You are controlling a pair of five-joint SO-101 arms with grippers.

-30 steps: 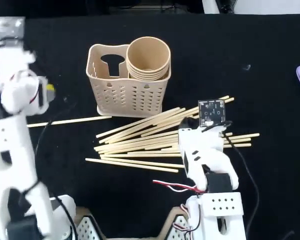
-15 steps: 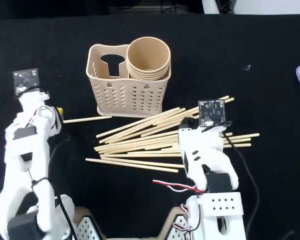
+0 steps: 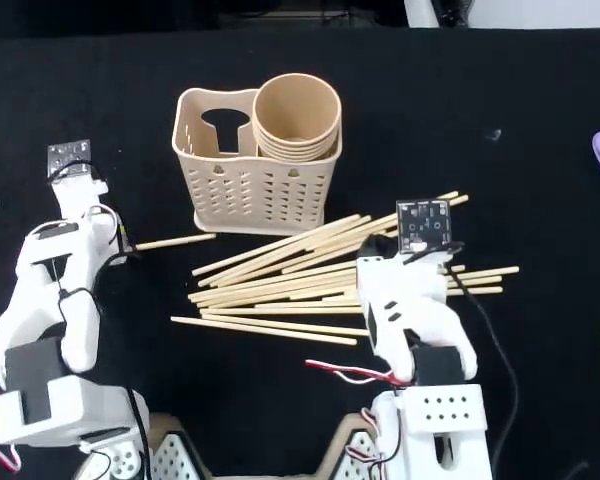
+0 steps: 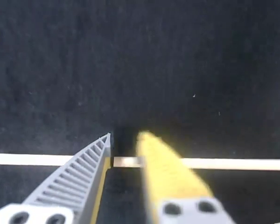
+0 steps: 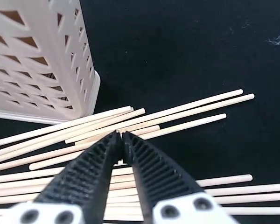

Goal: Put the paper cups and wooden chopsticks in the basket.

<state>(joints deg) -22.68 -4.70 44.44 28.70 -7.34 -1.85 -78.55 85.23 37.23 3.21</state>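
Pale thin chopsticks (image 3: pixel 280 285) fanned loosely, tan paper cups (image 3: pixel 296 112) nested in basket (image 3: pixel 250 190)

I see the basket (image 3: pixel 250 190) toward the table's (image 3: pixel 500 90) back, paper cups (image 3: pixel 297 115) stacked in its right compartment. Wooden chopsticks (image 3: pixel 300 285) lie piled before it, under the right tool (image 5: pixel 120 135) (one stray chopstick (image 3: pixel 175 241) lies left of them, under the left tool (image 4: pixel 125 136)).

We see black desk (image 3: pixel 500 90); on it basket (image 3: pixel 245 190), chopstick pile (image 3: pixel 280 290), lone chopstick (image 3: pixel 175 241) beside basket.
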